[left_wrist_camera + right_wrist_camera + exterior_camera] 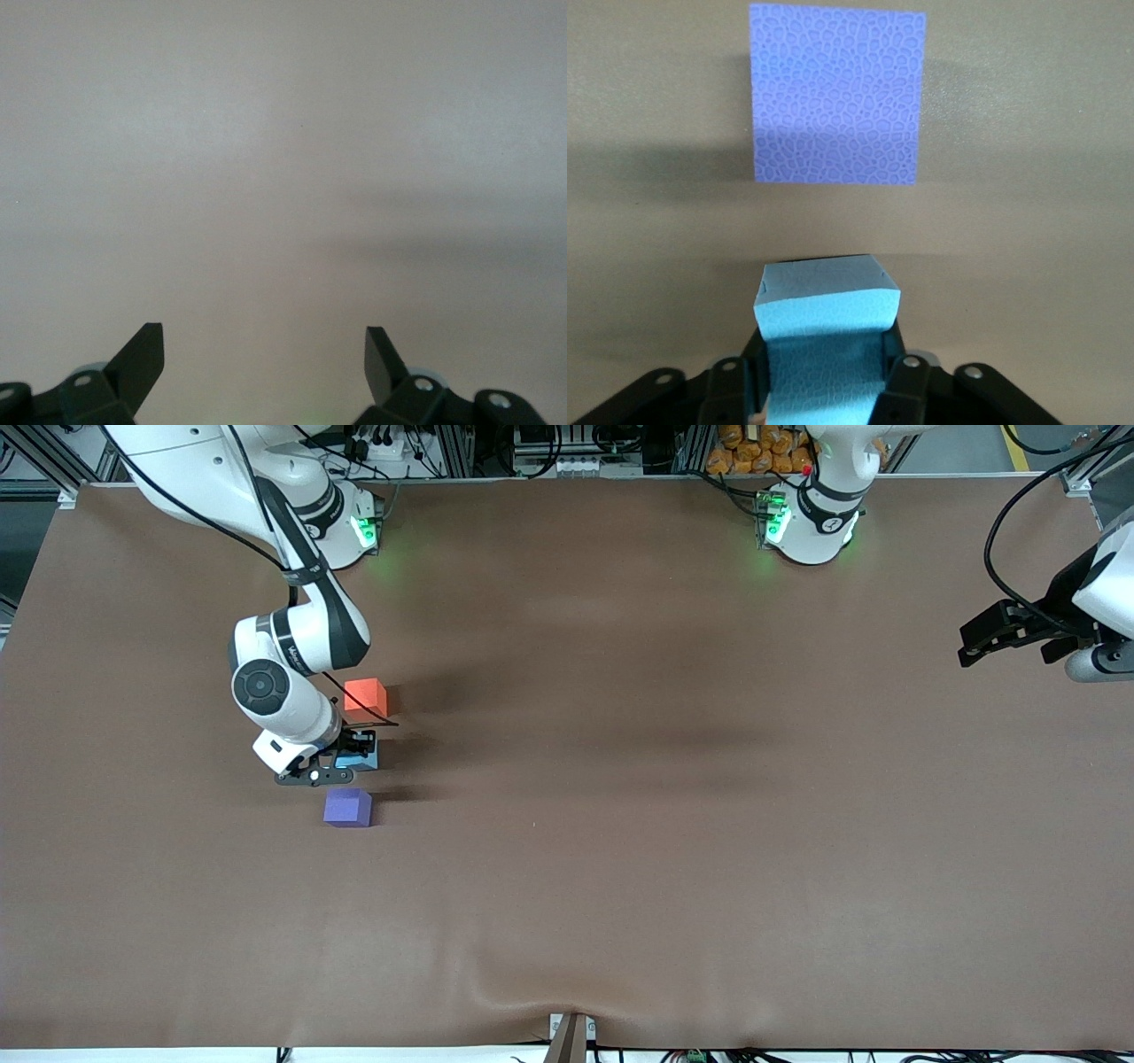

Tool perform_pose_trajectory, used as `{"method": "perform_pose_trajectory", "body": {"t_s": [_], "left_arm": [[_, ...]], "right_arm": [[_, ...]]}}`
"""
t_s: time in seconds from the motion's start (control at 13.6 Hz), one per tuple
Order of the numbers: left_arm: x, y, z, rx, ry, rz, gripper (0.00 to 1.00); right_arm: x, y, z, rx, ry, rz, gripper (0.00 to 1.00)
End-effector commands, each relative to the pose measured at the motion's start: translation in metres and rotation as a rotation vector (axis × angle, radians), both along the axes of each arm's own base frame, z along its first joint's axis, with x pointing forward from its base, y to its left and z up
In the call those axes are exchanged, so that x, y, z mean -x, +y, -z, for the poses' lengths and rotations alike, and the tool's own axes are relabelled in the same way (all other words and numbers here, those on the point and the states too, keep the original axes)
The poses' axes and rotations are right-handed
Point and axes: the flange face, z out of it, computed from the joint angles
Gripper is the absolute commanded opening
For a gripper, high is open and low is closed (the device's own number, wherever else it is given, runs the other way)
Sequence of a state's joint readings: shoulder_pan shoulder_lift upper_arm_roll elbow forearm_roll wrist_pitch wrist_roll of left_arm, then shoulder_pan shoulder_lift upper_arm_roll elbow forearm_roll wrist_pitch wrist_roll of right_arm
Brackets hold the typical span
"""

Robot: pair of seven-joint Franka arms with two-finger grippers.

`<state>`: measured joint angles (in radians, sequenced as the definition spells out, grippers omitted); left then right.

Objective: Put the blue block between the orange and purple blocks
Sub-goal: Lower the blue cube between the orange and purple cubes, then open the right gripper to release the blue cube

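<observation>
purple block [347, 808] lies nearest, orange block [366, 696] farthest; between, right end effector [356, 754] clamps matte sky-blue block [824, 332]; left end effector [264, 372] gapes.

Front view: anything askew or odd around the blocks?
Nothing stands out. The right claw holds the blue block between the orange block and purple block, roughly in line. The left claw waits open over bare table.

A robotics lab: two white arms bolted to a brown-covered table [620, 824], aluminium framing and cables around
</observation>
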<state>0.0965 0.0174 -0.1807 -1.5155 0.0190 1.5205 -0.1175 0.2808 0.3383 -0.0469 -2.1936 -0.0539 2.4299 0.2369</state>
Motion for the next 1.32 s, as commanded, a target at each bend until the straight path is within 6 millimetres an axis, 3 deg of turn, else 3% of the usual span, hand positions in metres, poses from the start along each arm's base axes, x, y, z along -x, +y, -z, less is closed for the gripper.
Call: {"method": "perform_pose_trajectory", "body": {"t_s": [0.0,0.29,0.66,0.81,0.95,1.1,1.25], "left_arm": [[0.006,0.003,-0.008,0.007,0.005,-0.013,1.0],[0.008,0.005,-0.006,0.004,0.026,-0.019,1.0],[0.01,0.002,-0.011,0.005,0.017,-0.017,1.0],[0.011,0.001,-0.015,0.005,0.01,-0.014,1.0],[0.013,0.007,-0.031,0.005,-0.022,-0.02,1.0],[0.015,0.009,-0.035,0.002,-0.03,-0.021,1.0],[0.016,0.005,-0.034,0.003,-0.027,-0.013,1.0]], "right_arm": [[-0.001,-0.004,-0.007,-0.003,-0.019,-0.004,1.0],[-0.011,-0.002,-0.051,-0.003,-0.028,-0.008,1.0],[-0.047,-0.019,-0.157,0.004,-0.008,0.02,1.0],[-0.056,-0.041,-0.198,-0.012,-0.032,-0.003,1.0],[-0.058,-0.072,-0.234,-0.021,-0.051,-0.033,1.0],[-0.053,-0.109,-0.263,-0.035,-0.085,-0.081,1.0],[-0.043,-0.132,-0.291,-0.053,-0.114,-0.093,1.0]]}}
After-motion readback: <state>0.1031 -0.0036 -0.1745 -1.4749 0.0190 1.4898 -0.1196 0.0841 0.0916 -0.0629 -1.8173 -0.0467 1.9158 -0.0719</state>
